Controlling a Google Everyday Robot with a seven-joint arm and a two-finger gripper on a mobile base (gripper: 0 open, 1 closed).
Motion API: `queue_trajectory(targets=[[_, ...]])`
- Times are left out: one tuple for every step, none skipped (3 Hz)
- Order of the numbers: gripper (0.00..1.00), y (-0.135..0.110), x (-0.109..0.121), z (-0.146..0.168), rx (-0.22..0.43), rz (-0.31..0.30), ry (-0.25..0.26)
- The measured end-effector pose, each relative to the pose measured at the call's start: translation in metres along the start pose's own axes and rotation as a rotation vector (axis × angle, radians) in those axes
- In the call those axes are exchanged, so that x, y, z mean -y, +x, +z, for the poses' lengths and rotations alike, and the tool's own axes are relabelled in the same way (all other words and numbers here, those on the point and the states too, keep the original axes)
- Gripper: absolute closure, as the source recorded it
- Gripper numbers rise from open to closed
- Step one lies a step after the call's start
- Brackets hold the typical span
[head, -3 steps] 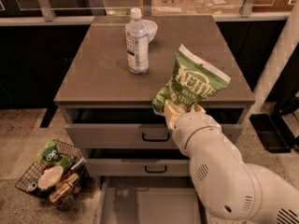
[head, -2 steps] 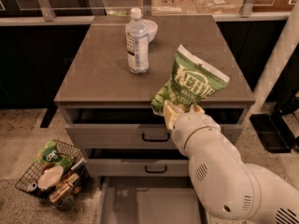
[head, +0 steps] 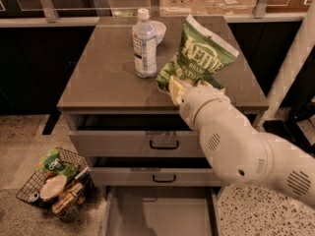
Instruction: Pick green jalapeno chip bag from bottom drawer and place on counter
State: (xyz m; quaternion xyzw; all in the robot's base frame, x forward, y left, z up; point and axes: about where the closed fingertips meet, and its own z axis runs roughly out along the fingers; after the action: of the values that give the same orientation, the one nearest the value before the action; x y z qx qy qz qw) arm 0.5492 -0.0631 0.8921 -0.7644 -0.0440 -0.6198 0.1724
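The green jalapeno chip bag point(head: 203, 54) is a crinkly light-green bag with white lettering. It is held tilted over the right front part of the counter point(head: 106, 80). My gripper point(head: 191, 88) is shut on the bag's lower end, just above the counter's front edge, and its cream fingers point(head: 175, 90) show at the bag's bottom. My white arm reaches in from the lower right. The bottom drawer point(head: 160, 213) is pulled open below, and its grey floor is bare.
A clear water bottle point(head: 145, 43) stands on the counter left of the bag, with a white bowl point(head: 159, 30) behind it. Two upper drawers point(head: 162, 144) are slightly open. A wire basket point(head: 54, 183) of items sits on the floor at left.
My gripper has lifted the chip bag higher and farther back, from in front of the counter's edge to over the counter top. The bottle and bowl have not moved.
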Motion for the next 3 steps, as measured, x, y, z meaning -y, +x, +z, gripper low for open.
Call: queue_trajectory(targets=[[1.0, 0.067, -0.003, 0.026, -0.068, 0.01, 0.042], [1.0, 0.127, -0.011, 0.051, -0.111, 0.038, 0.069], [1.0, 0.173, -0.038, 0.087, -0.158, 0.107, 0.061]])
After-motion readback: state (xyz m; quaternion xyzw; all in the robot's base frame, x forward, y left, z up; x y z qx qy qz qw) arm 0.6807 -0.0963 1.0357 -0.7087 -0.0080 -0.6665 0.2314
